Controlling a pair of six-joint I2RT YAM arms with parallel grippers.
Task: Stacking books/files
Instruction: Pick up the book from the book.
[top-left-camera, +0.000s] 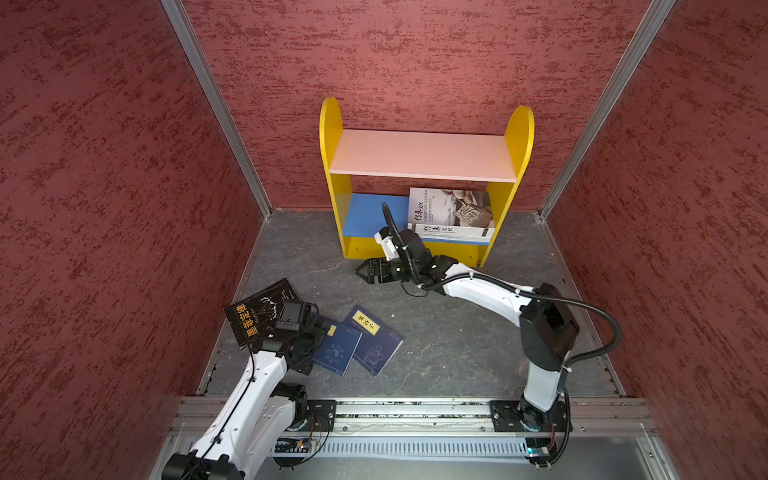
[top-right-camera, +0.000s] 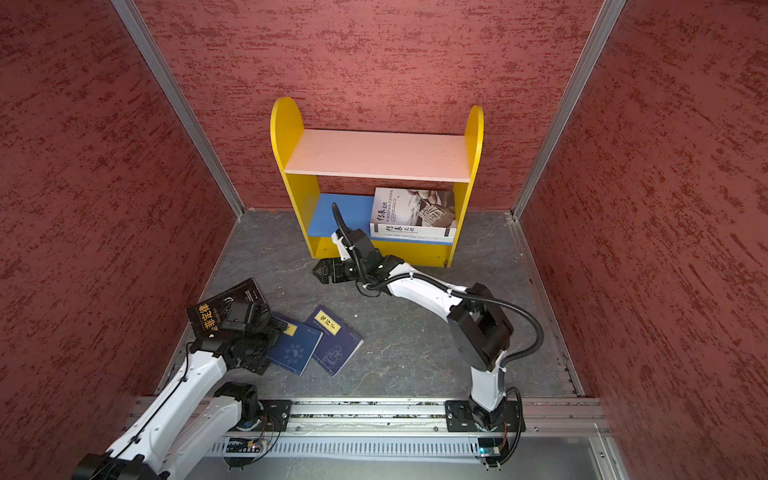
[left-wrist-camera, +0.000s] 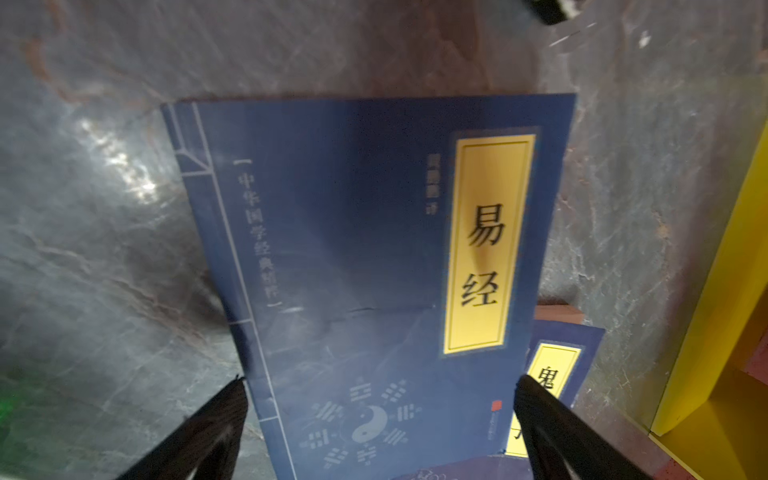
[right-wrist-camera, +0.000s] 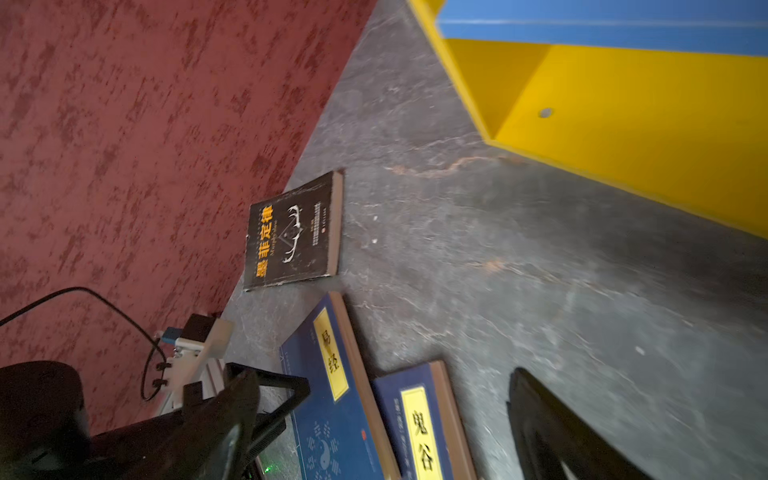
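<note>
So, left pincer (left-wrist-camera: 380, 380): I saw its fingers spread wide over the left navy book (left-wrist-camera: 353, 249), pinching nothing; I couldn't tell whether the tips touched the cover.
Right pincer (top-left-camera: 365, 272): spread as well and empty, pointing left over the bare bench (top-left-camera: 457, 332), just on the near side of the bookshelf (top-left-camera: 333, 174).
Left navy book (top-left-camera: 337, 351): lay flat on the bench at near left, yellow label up, its far corner hidden under my left wrist in both top views.
Right navy book (top-left-camera: 376, 345): lay flat just right of it, touching; the left one's edge seemed to lie over it.
Black book (top-left-camera: 255, 313): sat far-left of the navy pair at the foot of the left wall, gold characters up; flat or tipped, I couldn't tell.
Upper white book (top-left-camera: 449, 205): rested cover-up on the lower white book (top-left-camera: 457, 238), both at the right end of the blue shelf board (top-left-camera: 365, 212).
Pink top board (top-left-camera: 424, 153): spanned the yellow sides above them.
</note>
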